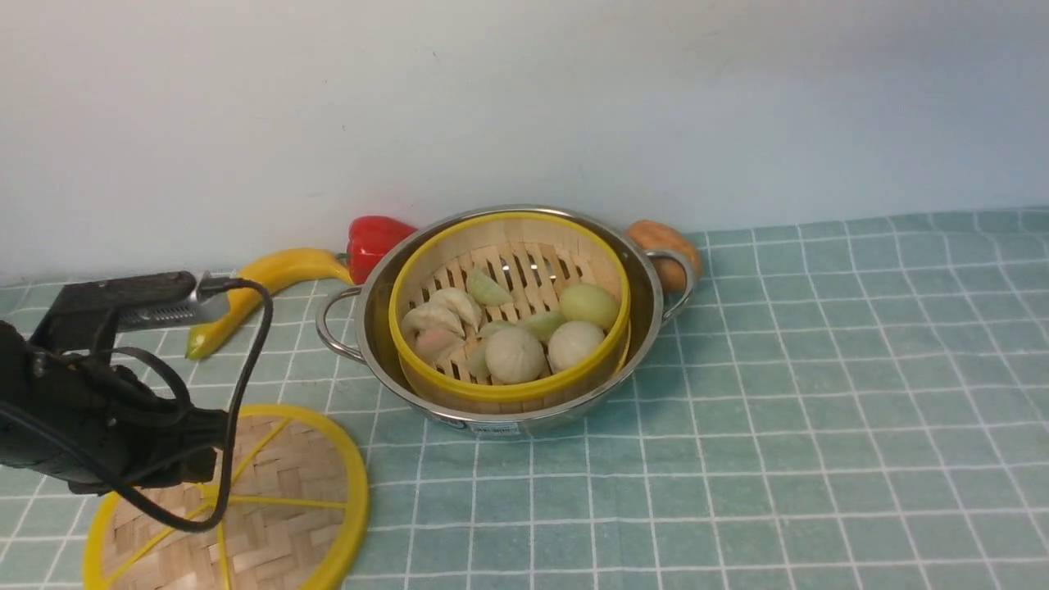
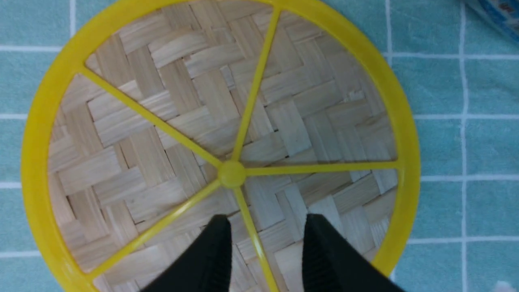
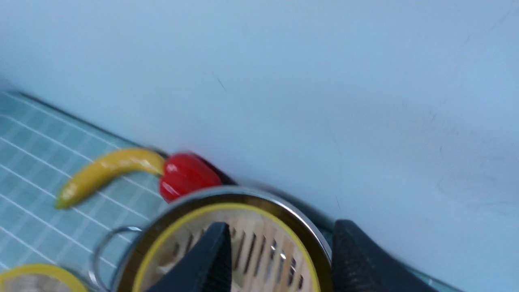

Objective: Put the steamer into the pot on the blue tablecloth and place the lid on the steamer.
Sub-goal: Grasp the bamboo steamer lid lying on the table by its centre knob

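Bamboo catches my eye first. The round bamboo steamer basket with the yellow rim (image 1: 508, 393), dumplings and buns on its slats, already sits inside the wide, shiny stainless-steel pot with two loop handles (image 1: 379, 336). The pot stands on the pale teal-blue tablecloth with the white grid (image 1: 778, 369) that covers the bench. To me the first half of the job looks done, and the step in hand is the lid.

The flat round woven-bamboo lid with yellow rim and spokes (image 2: 162, 121) lies flat on the cloth directly beneath the left claw (image 2: 267, 219). That claw points down at a tilt, its two black fingers moderately apart and holding nothing. One yellow spoke runs between them, just short of the hub. I can't tell whether the tips touch the weave. The pot and steamer stand beyond this claw and off to its right, well apart from the lid.

The right claw (image 3: 282, 227) is spread wide and empty, with the pot ahead of it and below.

I'd say the next move calls for the left claw to settle onto that spoke and pinch it firmly. It would then lift the lid level, carry it forward and rightward, and lower it rim to rim onto the steamer. The right claw should stay clear of that path. A curved yellow banana (image 1: 270, 274) and a red pepper (image 1: 373, 242) lie farther ahead of the left claw, near the wall, out of the way.
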Robot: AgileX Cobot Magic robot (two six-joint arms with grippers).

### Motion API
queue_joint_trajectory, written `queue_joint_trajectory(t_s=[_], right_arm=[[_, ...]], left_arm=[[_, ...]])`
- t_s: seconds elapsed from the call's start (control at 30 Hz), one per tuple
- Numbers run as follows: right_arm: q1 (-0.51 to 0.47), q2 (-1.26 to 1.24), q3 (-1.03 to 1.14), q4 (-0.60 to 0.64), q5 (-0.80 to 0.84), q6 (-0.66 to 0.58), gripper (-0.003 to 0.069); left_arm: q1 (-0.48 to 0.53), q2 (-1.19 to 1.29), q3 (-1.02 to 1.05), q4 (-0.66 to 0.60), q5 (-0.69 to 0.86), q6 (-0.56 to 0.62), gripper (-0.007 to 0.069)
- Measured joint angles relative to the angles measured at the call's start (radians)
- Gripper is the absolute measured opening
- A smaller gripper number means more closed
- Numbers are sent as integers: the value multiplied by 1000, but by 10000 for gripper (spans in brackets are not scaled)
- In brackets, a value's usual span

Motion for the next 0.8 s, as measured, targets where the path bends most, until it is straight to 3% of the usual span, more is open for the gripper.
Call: queue_joint_trajectory(t_s=[0.3, 0.8], right_arm=[[0, -428, 21, 93, -2, -56, 348], [0, -1035, 732, 118, 5, -91, 348]], left_arm=[[0, 142, 0, -1, -92, 0, 243], [0, 229, -3, -3, -154, 0, 230]])
